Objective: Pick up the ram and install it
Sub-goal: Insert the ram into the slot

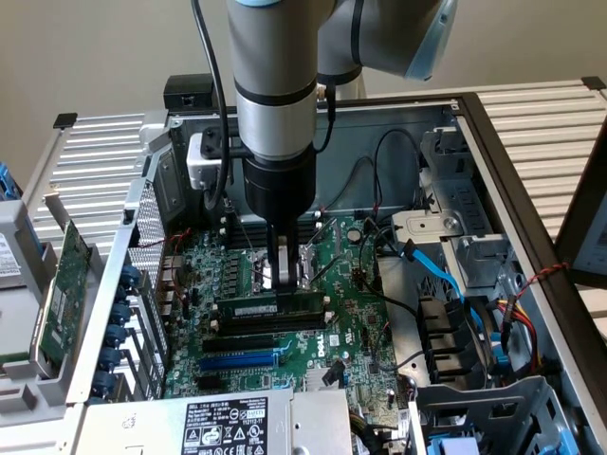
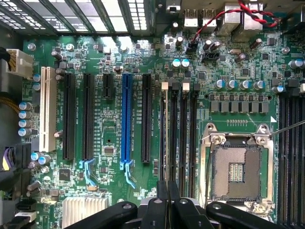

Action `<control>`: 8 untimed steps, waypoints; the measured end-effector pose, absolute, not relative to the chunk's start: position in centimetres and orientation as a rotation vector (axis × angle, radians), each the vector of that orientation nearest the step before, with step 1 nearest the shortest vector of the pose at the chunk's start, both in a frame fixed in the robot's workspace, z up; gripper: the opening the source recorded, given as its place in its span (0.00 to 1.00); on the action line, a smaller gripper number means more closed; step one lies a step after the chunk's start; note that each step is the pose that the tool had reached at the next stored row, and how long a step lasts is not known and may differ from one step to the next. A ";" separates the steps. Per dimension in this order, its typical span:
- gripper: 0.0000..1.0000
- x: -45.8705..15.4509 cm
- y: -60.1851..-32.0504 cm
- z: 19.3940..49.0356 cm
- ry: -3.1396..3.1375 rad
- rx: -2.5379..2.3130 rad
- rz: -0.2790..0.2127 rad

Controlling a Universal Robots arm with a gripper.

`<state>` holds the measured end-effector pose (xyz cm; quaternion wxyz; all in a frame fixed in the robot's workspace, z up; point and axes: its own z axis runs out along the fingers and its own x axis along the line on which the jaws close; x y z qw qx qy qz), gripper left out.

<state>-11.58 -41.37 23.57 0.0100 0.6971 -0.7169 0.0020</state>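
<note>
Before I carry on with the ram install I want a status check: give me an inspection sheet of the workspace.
Surface: green motherboard lying flat inside the case.
Job's things: the ram stands on edge along a memory slot; fully seated or not, cannot tell.
Clutter: expansion card leaning outside the case, at the exterior view's left.
Grippers: gripper shut, tips at the ram's top edge.
Cables: blue cable and red-black wires at the exterior view's right, away from the ram; black cable runs along the arm.
Surroundings: open case on a slatted metal surface; no person seen.
</note>
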 end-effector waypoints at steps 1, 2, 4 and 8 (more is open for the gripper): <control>0.12 -11.6 -41.4 23.5 -2.238 2.176 0.006; 0.12 -11.6 -41.4 23.5 -2.238 2.176 0.006; 0.12 -11.6 -41.4 23.5 -2.238 2.176 0.007; 0.12 -11.6 -41.4 23.4 -2.239 2.176 0.007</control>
